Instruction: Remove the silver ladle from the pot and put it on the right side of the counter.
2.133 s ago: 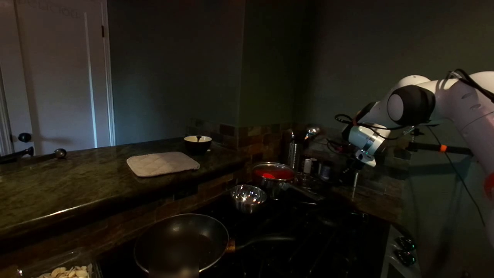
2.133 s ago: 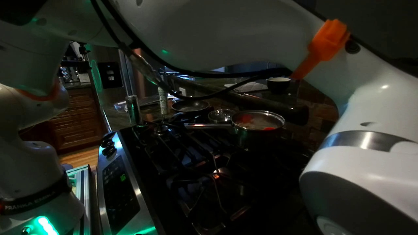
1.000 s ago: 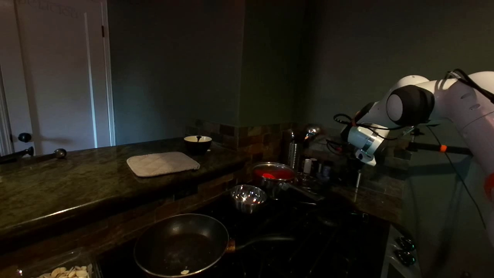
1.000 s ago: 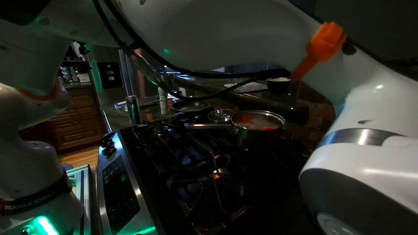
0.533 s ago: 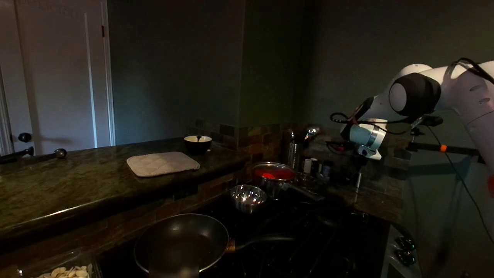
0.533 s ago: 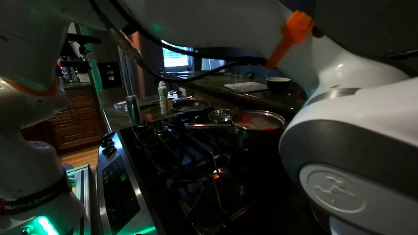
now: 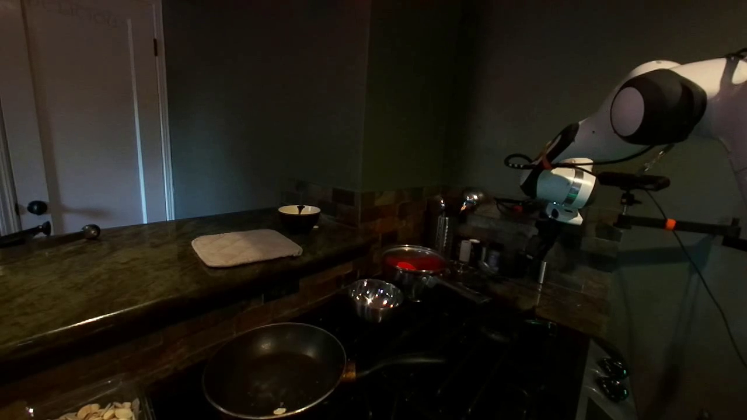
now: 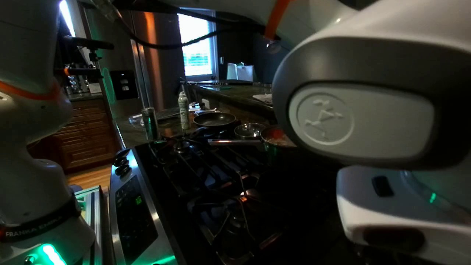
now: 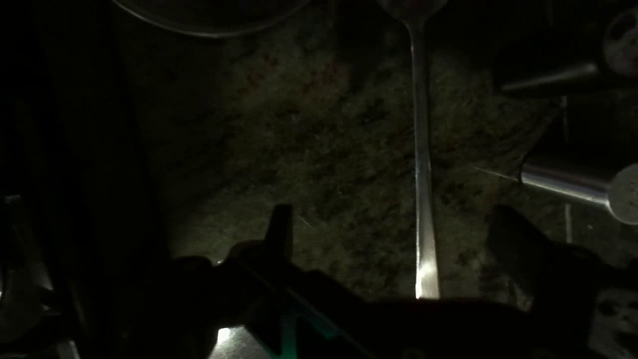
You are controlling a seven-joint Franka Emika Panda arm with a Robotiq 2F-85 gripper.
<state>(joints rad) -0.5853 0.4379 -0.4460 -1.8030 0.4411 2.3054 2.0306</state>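
The silver ladle (image 9: 422,164) lies on the dark speckled counter (image 9: 319,129) in the wrist view, its bowl end cut by the top edge. My gripper (image 9: 393,208) is open above it, one dark finger to each side of the handle, touching neither. The handle's near end disappears behind the gripper body. In an exterior view the pot (image 7: 415,287), with red in it, stands at the back of the stove, left of my dim gripper (image 7: 540,254); there the ladle cannot be made out. The arm partly covers the pot (image 8: 270,149) in an exterior view.
Steel cylinders (image 9: 563,182) stand right of the ladle. A round metal rim (image 9: 214,35) shows at top left. Near the pot sit a shiny steel bowl (image 7: 375,312) and a frying pan (image 7: 233,344). A utensil holder (image 7: 444,233) stands behind the pot. A quilted mat (image 7: 248,248) lies on the raised counter.
My arm has risen and drawn back over the last second, lifting the gripper a little. Its wrist has swung into an exterior view, covering part of the pot. The pans and bowl have not moved.
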